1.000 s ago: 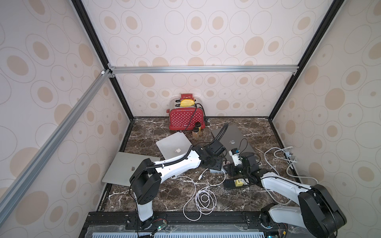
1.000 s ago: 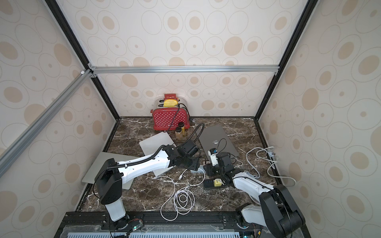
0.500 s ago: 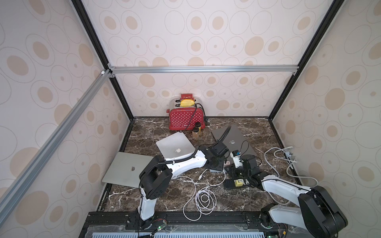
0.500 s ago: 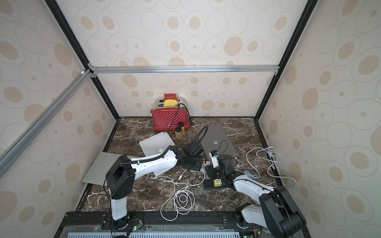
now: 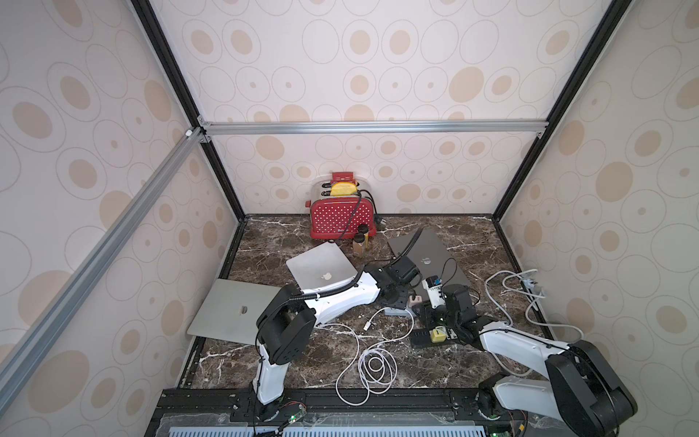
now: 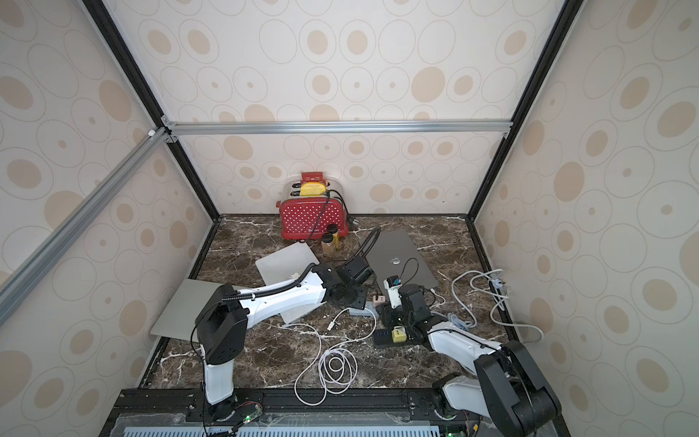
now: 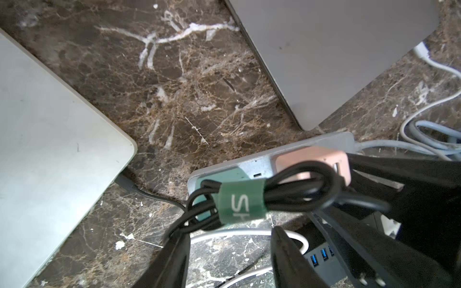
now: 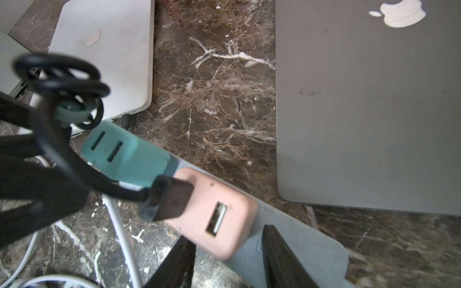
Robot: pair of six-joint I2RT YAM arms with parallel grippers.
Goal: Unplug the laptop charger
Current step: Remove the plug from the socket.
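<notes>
Two grippers hovered at the grey power strip (image 8: 299, 244). Right gripper (image 8: 227, 234) straddled the pink charger (image 8: 212, 212) plugged into it, likely a light, rigid, smooth block best pinched across its flat sides; contact was unclear. Left gripper (image 7: 228, 231) stood parted, empty, by the limp black cable (image 7: 299, 189).

Left wrist view: the left end effector (image 7: 229, 233) is cut off by the picture's edge. Whether it grips the black cable bundle (image 7: 299, 197) cannot be told. The bundle covers part of the power strip (image 7: 324, 142), and its green strap (image 7: 239, 204) shows incomplete lettering.

Right wrist view: the bundle is blurred. The right end effector (image 8: 225, 234) is cut off at its base, and its contact with the pink adapter (image 8: 224, 194) cannot be confirmed. The grey laptop (image 8: 361, 112) runs off the frame.

In both top views the jaws of both end effectors are hidden beneath the wrists.
</notes>
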